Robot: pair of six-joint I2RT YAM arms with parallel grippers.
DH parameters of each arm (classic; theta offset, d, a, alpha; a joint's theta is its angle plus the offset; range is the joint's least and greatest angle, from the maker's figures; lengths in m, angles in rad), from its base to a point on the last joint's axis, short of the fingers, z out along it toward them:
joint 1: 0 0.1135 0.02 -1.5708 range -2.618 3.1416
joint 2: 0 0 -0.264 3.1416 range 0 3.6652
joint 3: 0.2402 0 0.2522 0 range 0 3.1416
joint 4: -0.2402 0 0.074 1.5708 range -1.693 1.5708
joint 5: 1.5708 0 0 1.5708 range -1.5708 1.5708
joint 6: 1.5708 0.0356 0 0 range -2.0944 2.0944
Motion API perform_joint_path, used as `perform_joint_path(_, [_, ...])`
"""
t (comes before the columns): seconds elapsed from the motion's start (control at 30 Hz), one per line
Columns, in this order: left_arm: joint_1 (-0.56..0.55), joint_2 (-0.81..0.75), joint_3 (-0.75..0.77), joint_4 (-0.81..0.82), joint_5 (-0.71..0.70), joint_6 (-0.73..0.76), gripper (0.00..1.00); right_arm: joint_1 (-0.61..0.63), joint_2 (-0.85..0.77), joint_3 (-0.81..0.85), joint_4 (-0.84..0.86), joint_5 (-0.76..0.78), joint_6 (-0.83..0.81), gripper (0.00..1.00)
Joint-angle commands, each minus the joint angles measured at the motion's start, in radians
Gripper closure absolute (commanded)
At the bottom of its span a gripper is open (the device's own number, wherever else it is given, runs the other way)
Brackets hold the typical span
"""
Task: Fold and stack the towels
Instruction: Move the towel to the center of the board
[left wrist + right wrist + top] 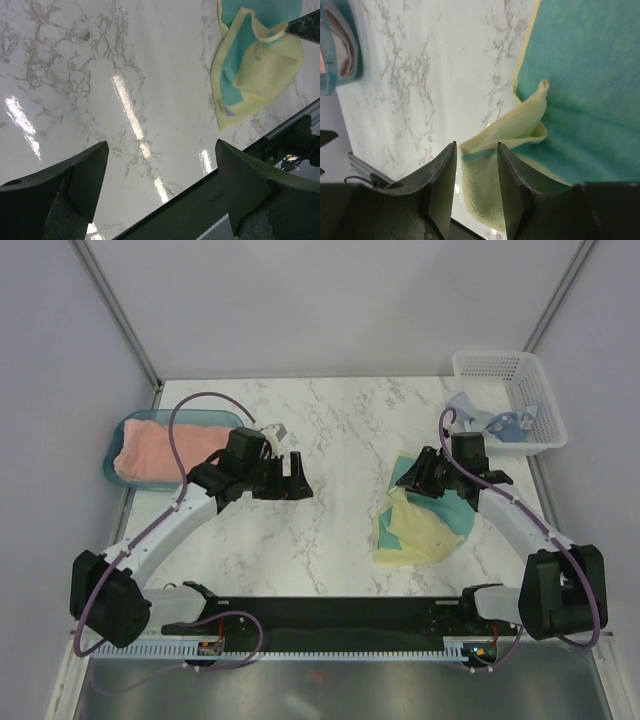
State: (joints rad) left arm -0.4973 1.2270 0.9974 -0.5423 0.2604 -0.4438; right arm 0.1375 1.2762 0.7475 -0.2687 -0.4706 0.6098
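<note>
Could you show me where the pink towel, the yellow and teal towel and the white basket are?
salmon-pink towel (165, 448), top view, middle of its upper surface.
yellow-and-teal towel (415, 535), top view, on its yellow part.
white mesh basket (495, 365), top view, on its far wall.

First towel (165, 452) lies in the left tray (111, 448), second towel (415, 535) at right (third towel (510, 426) in basket (500, 358) behind it).
</note>
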Motion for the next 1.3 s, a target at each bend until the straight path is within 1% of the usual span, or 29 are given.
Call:
perform_joint_path(0.0, [-0.029, 0.026, -0.02, 0.065, 0.027, -0.05, 0.06, 0.002, 0.017, 0.155, -0.088, 0.208, -0.103, 0.54])
perform_joint_path(0.03, [-0.032, 0.054, -0.017, 0.074, 0.03, -0.061, 0.06, 0.002, 0.041, 0.176, -0.114, 0.296, -0.117, 0.53])
perform_joint_path(0.1, [-0.04, 0.078, -0.005, 0.102, 0.048, -0.093, 0.06, 0.002, 0.07, 0.214, -0.125, 0.404, -0.128, 0.5])
perform_joint_path(0.13, [-0.04, 0.092, -0.006, 0.152, 0.081, -0.107, 0.07, 0.002, 0.087, 0.223, -0.127, 0.444, -0.133, 0.5])
perform_joint_path(0.17, [-0.041, 0.112, -0.016, 0.178, 0.097, -0.134, 0.07, 0.004, 0.124, 0.23, -0.127, 0.522, -0.13, 0.5])
perform_joint_path(0.27, [-0.061, 0.169, -0.04, 0.267, 0.126, -0.191, 0.08, 0.002, 0.199, 0.237, -0.11, 0.582, -0.127, 0.5])
perform_joint_path(0.33, [-0.082, 0.198, -0.046, 0.297, 0.143, -0.208, 0.09, 0.004, 0.236, 0.221, -0.06, 0.572, -0.122, 0.51])
perform_joint_path(0.37, [-0.113, 0.225, -0.042, 0.304, 0.134, -0.208, 0.1, 0.007, 0.274, 0.198, -0.04, 0.561, -0.119, 0.52])
perform_joint_path(0.43, [-0.133, 0.232, -0.045, 0.303, 0.096, -0.208, 0.11, 0.031, 0.311, 0.171, 0.025, 0.532, -0.114, 0.53])
perform_joint_path(0.5, [-0.136, 0.192, -0.065, 0.3, 0.054, -0.222, 0.12, 0.069, 0.366, 0.139, 0.107, 0.479, -0.114, 0.54])
perform_joint_path(0.53, [-0.135, 0.169, -0.072, 0.294, -0.013, -0.225, 0.11, 0.088, 0.406, 0.135, 0.132, 0.472, -0.113, 0.54])
perform_joint_path(0.57, [-0.126, 0.146, -0.08, 0.285, -0.047, -0.225, 0.11, 0.108, 0.429, 0.142, 0.144, 0.448, -0.113, 0.55])
perform_joint_path(0.6, [-0.113, 0.099, -0.08, 0.262, -0.074, -0.222, 0.1, 0.158, 0.451, 0.153, 0.166, 0.431, -0.114, 0.55])
perform_joint_path(0.63, [-0.097, 0.083, -0.079, 0.252, -0.094, -0.217, 0.1, 0.186, 0.474, 0.167, 0.171, 0.431, -0.11, 0.55])
perform_joint_path(0.67, [-0.046, 0.071, -0.068, 0.239, -0.092, -0.208, 0.1, 0.217, 0.512, 0.197, 0.172, 0.432, -0.09, 0.55])
perform_joint_path(0.7, [-0.014, 0.065, -0.063, 0.219, -0.081, -0.201, 0.1, 0.279, 0.528, 0.211, 0.181, 0.428, -0.076, 0.55])
perform_joint_path(0.73, [0.02, 0.062, -0.056, 0.206, -0.054, -0.191, 0.11, 0.31, 0.552, 0.225, 0.201, 0.423, -0.056, 0.55])
perform_joint_path(0.77, [0.084, 0.063, -0.043, 0.196, -0.041, -0.176, 0.11, 0.342, 0.564, 0.257, 0.212, 0.421, -0.038, 0.55])
perform_joint_path(0.8, [0.12, 0.063, -0.039, 0.186, -0.029, -0.168, 0.11, 0.403, 0.577, 0.277, 0.224, 0.417, -0.001, 0.55])
perform_joint_path(0.83, [0.15, 0.063, -0.033, 0.185, 0.005, -0.161, 0.12, 0.433, 0.603, 0.301, 0.236, 0.409, 0.011, 0.55])
perform_joint_path(0.87, [0.207, 0.063, -0.029, 0.183, 0.014, -0.148, 0.12, 0.457, 0.614, 0.329, 0.238, 0.406, 0.018, 0.55])
perform_joint_path(0.9, [0.226, 0.066, -0.022, 0.183, 0.014, -0.141, 0.12, 0.496, 0.624, 0.387, 0.218, 0.409, 0.022, 0.55])
perform_joint_path(1.0, [0.247, 0.103, 0.032, 0.179, -0.004, -0.105, 0.13, 0.498, 0.627, 0.476, 0.179, 0.408, 0.024, 0.55])
perform_joint_path(1.1, [0.244, 0.166, 0.066, 0.189, 0.003, -0.121, 0.14, 0.458, 0.605, 0.572, 0.074, 0.434, -0.063, 0.54])
perform_joint_path(1.13, [0.241, 0.193, 0.079, 0.203, -0.003, -0.125, 0.16, 0.441, 0.589, 0.587, 0.056, 0.428, -0.14, 0.53])
perform_joint_path(1.17, [0.23, 0.247, 0.092, 0.208, -0.013, -0.134, 0.17, 0.42, 0.586, 0.613, 0.04, 0.412, -0.175, 0.52])
perform_joint_path(1.2, [0.223, 0.281, 0.104, 0.209, -0.022, -0.139, 0.18, 0.366, 0.588, 0.628, 0.007, 0.367, -0.218, 0.52])
perform_joint_path(1.23, [0.211, 0.308, 0.131, 0.208, -0.048, -0.144, 0.2, 0.338, 0.598, 0.644, -0.01, 0.34, -0.257, 0.52])
perform_joint_path(1.27, [0.182, 0.333, 0.145, 0.208, -0.059, -0.154, 0.21, 0.312, 0.606, 0.667, -0.021, 0.311, -0.342, 0.51])
